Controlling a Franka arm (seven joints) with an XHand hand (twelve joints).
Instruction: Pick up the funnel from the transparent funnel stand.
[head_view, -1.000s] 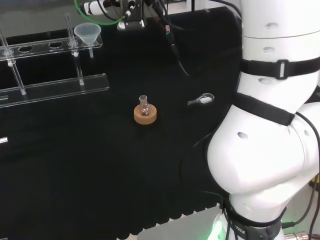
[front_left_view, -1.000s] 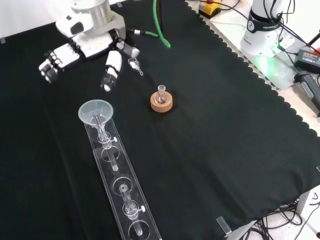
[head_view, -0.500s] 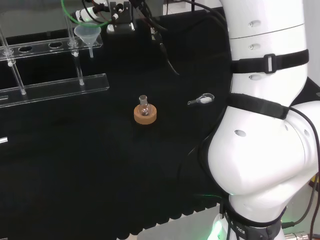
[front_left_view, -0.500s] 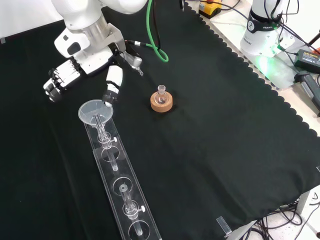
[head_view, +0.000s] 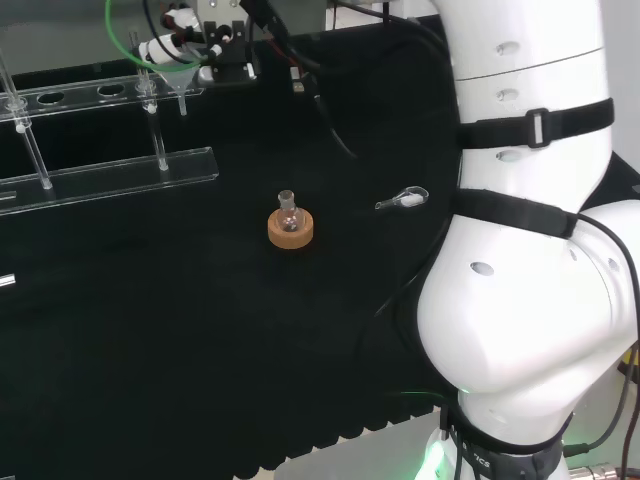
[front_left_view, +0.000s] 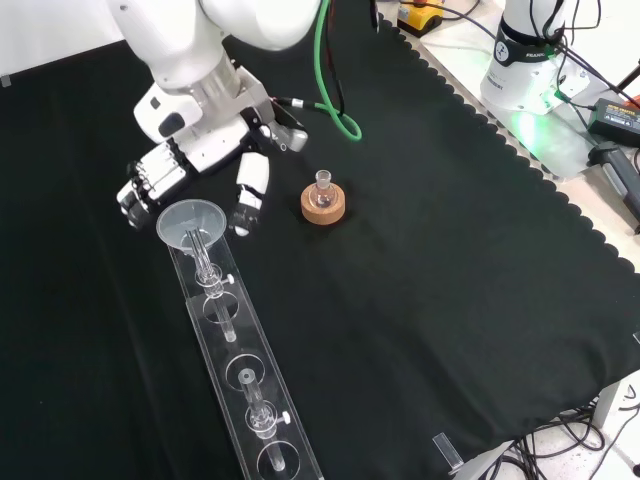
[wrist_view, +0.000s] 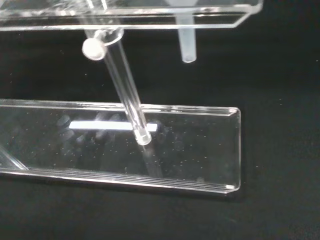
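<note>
One funnel in clear stand, open hand straddling it in front view, spout close in wrist view.

— What do we see changing in the front view?

— Our hand has come down the view and rightward, closing on the funnel; the fingers and thumb now flank its rim.

— And in the head view?

— We see the arm's big white links shifted left, the hand now right by the funnel.
</note>
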